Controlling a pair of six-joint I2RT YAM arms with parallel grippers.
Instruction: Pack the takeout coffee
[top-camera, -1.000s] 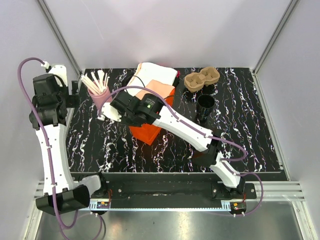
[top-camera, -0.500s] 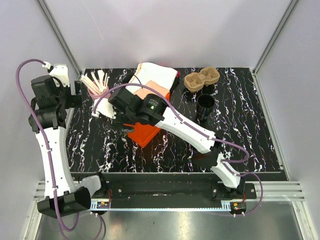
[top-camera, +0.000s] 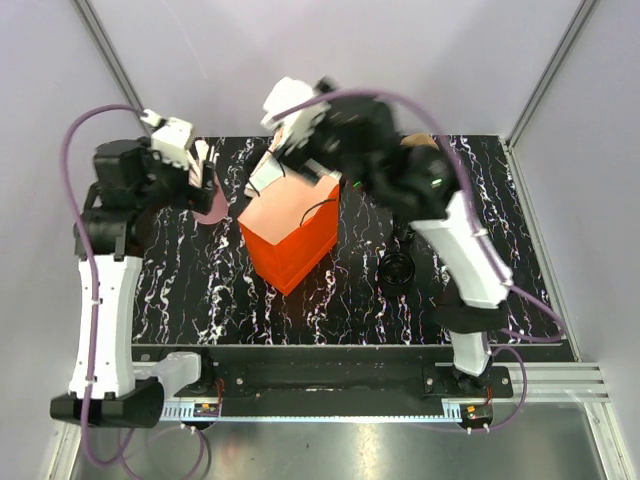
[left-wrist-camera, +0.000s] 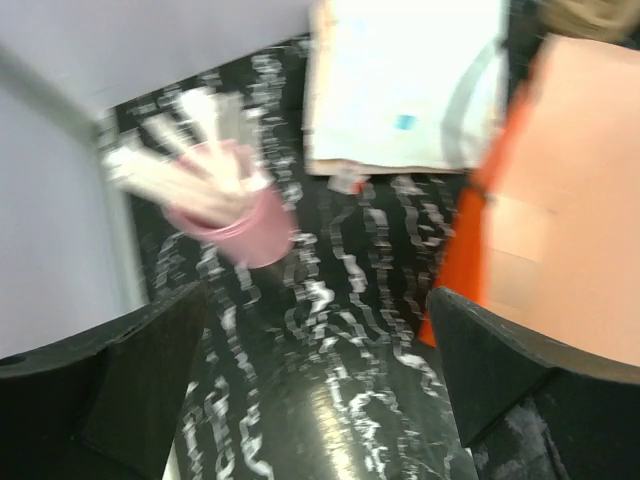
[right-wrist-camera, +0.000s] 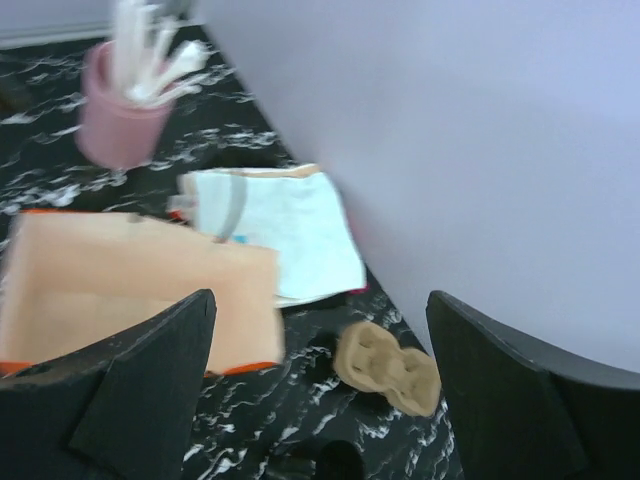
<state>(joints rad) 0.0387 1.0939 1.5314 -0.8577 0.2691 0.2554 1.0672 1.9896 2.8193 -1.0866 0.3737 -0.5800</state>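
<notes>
The takeout coffee shows as a blurred dark blob (right-wrist-camera: 338, 462) at the bottom edge of the right wrist view, just in front of the brown two-hollow tray (right-wrist-camera: 388, 368). In the top view a dark round shape (top-camera: 397, 268) lies beside the right arm; I cannot tell whether that is the cup. My right gripper (right-wrist-camera: 320, 400) is raised high above the back of the table, open and empty. My left gripper (left-wrist-camera: 320, 400) hovers open and empty near the pink stirrer cup (left-wrist-camera: 240, 225). An orange bag (top-camera: 290, 235) stands open-topped at mid-table.
A flat white paper bag (right-wrist-camera: 280, 235) lies behind the orange bag, against the back wall. The raised right arm (top-camera: 440, 190) covers most of the tray's corner in the top view. Side walls close the table on left and right.
My right gripper opened, and its arm swung up from beside the pink cup to high over the table's back. The orange bag now stands open. My left gripper moved right, toward the pink cup.
</notes>
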